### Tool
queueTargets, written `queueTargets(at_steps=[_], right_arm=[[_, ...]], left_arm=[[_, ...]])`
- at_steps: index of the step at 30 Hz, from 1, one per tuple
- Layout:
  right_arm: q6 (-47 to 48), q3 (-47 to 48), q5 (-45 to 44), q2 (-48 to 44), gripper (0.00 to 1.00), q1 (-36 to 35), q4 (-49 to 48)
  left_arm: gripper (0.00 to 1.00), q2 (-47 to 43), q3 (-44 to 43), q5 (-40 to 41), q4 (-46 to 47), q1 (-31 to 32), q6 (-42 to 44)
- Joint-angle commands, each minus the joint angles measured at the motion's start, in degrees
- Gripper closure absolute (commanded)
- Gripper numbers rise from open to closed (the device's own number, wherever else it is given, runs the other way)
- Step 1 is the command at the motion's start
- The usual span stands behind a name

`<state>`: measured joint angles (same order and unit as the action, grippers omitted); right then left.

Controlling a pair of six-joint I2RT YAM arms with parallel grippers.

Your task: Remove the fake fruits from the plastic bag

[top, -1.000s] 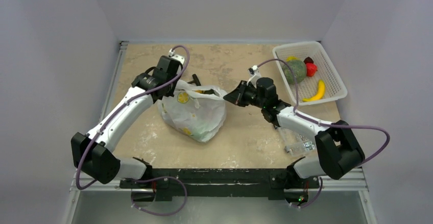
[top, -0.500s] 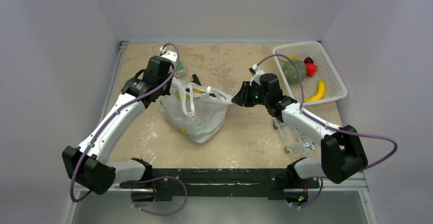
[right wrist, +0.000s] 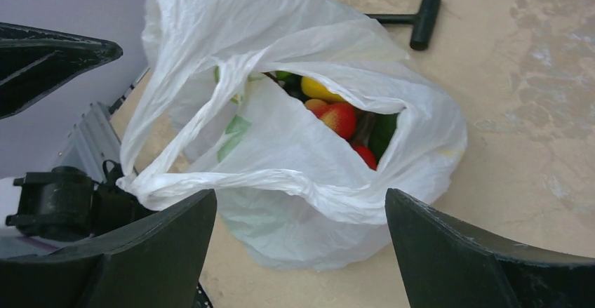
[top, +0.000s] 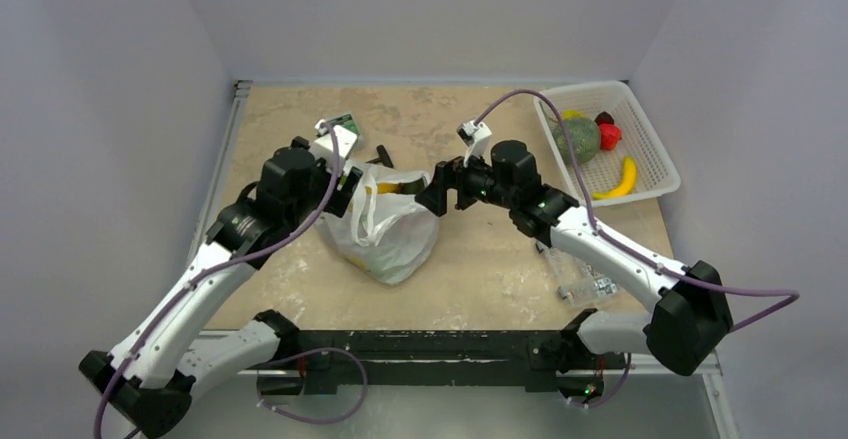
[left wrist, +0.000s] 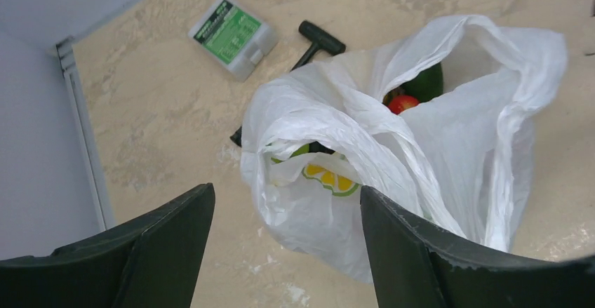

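Both our left gripper and right gripper are hanging wide open and empty beside the plastic bag. We are getting ready to reach inside its open mouth for the fake fruits.

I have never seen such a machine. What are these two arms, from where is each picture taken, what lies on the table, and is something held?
These are two robot arms bolted to a table; each ends in a two-finger gripper. One picture looks down from above; the other two come from wrist cameras, so the dark shapes below are fingers. A white plastic bag holds fake fruits. A basket holds more fruit; a green-labelled box, a black tool and a clear box of screws lie nearby. The left gripper and right gripper are open, holding nothing.
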<state>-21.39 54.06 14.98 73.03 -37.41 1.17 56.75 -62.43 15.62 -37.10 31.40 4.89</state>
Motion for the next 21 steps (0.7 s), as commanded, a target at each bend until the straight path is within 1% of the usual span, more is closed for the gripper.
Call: queueTargets(at_steps=[1,3,4,6,7,9,11,13,17,19,21], right_arm=[[3.26,-0.96,6.17,-2.74,0.07,-1.53,-8.52],[3.21,-2.00,5.17,-3.93,0.04,-4.16,-10.74],[1.22,-2.09,3.86,-4.03,0.04,-5.31,-11.11],[-9.37,-1.80,0.04,-3.03,0.04,-6.54,-9.34],[-16.32,-2.49,-0.23,-2.32,0.04,-6.76,-8.97],[-28.64,-6.15,0.57,-1.41,0.06,-8.91,-12.88],[-36.83,-9.50,-1.49,-0.55,0.07,-11.78,-18.03],[-40.23,-10.13,-6.26,0.70,0.08,-14.11,-19.36],[-47.71,-11.76,-7.56,4.13,0.14,-14.54,-25.75],[-50.21,-11.14,-7.35,5.92,0.17,-14.62,-26.28],[-51.90,-10.42,-7.80,6.93,0.17,-14.69,-25.66]], left_arm=[[0.25,-6.89,3.35,-5.09,7.77,1.93,6.26],[0.31,-7.26,3.10,-7.59,7.14,2.44,6.54],[0.33,-7.11,2.84,-8.78,6.92,2.49,6.09],[0.33,-6.43,2.01,-9.54,6.42,2.46,4.78],[0.32,-5.90,1.30,-9.10,5.94,2.45,4.15],[0.30,-5.31,0.10,-7.66,5.33,2.47,2.97],[0.29,-5.58,0.29,-5.74,6.14,2.47,2.09],[0.29,-6.31,0.95,-4.04,7.33,2.53,1.76],[0.29,-8.46,2.79,-1.37,9.54,2.65,1.51],[0.29,-8.84,3.42,-0.60,10.29,2.96,2.03],[0.29,-8.24,3.46,0.02,10.23,3.00,2.51]])
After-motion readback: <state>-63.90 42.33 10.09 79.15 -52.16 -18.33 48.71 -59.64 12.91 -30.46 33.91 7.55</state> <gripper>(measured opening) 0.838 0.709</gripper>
